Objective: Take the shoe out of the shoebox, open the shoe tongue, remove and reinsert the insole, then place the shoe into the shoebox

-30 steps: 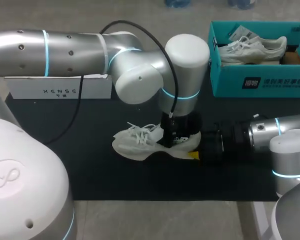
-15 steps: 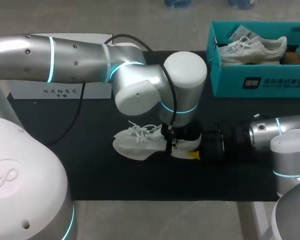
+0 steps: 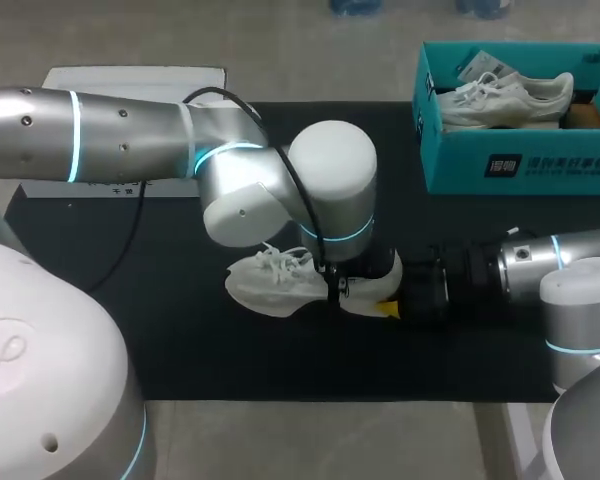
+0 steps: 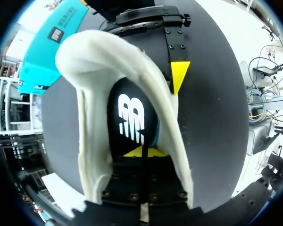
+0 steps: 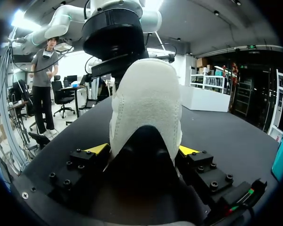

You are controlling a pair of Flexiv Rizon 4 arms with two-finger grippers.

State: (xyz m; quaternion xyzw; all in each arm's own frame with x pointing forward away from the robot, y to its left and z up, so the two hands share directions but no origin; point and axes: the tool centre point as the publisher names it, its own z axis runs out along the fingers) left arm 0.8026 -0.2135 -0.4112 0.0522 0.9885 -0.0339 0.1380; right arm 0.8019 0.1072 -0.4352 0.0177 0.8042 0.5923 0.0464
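A white shoe (image 3: 265, 282) sits upright in the middle of the black mat, toe to the left. My left gripper (image 3: 335, 285) reaches down into its opening. In the left wrist view the two yellow tips (image 4: 144, 151) are pressed together on the black insole (image 4: 132, 117) ahead of its logo inside the shoe (image 4: 85, 117). My right gripper (image 3: 390, 300) comes in from the right and is shut on the heel. In the right wrist view the heel (image 5: 146, 103) sits between its fingers (image 5: 96, 149), touched on both sides. The teal shoebox (image 3: 520, 165) stands at the back right.
A second white shoe (image 3: 505, 98) lies inside the shoebox. A white box (image 3: 130, 80) stands at the back left, partly behind my left arm. The black mat (image 3: 180, 340) covers the table in front of the shoe.
My left gripper has shut inside the shoe, and the left arm's wrist and elbow have swung left. The right arm and the shoe have stayed where they were.
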